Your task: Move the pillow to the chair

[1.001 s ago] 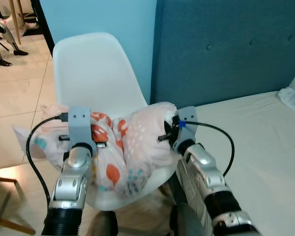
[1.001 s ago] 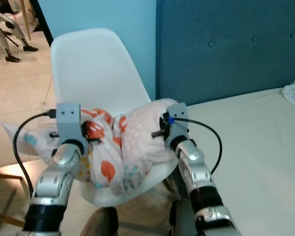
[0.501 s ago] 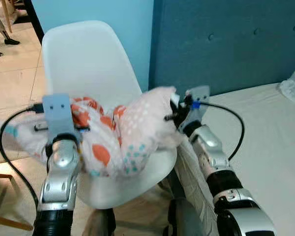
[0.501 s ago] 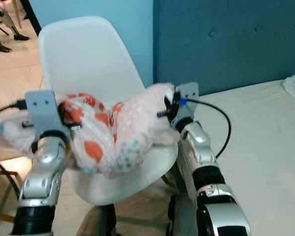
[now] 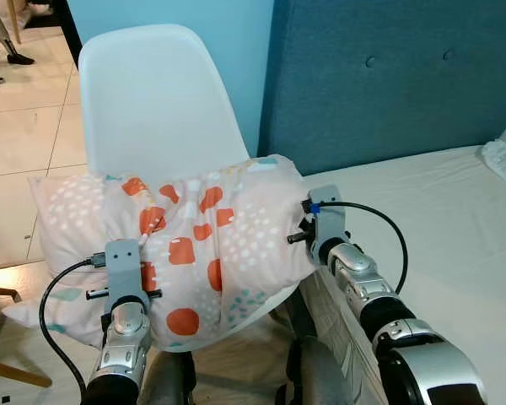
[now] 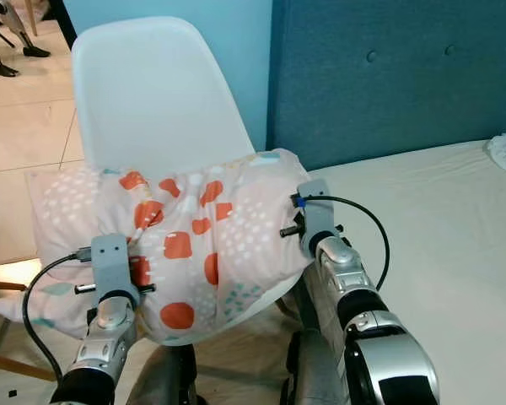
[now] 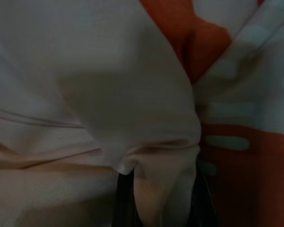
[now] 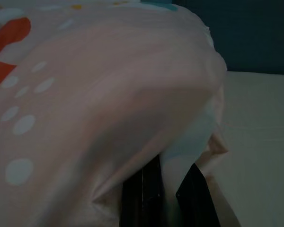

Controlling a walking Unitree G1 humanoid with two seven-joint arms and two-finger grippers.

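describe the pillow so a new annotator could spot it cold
Find the white chair beside the blue headboard. Spread across its seat lies the pillow, with the left tool and right tool each pinching its fabric. It is the one soft pale-pink thing, printed with orange blocks and white and teal dots.

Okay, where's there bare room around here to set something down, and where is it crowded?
The white mattress is bare between the blue headboard and the right tool. The chair seat is crowded: the pillow covers it and overhangs, with the left tool pinching its left part. Tiled floor left of the chair is open.
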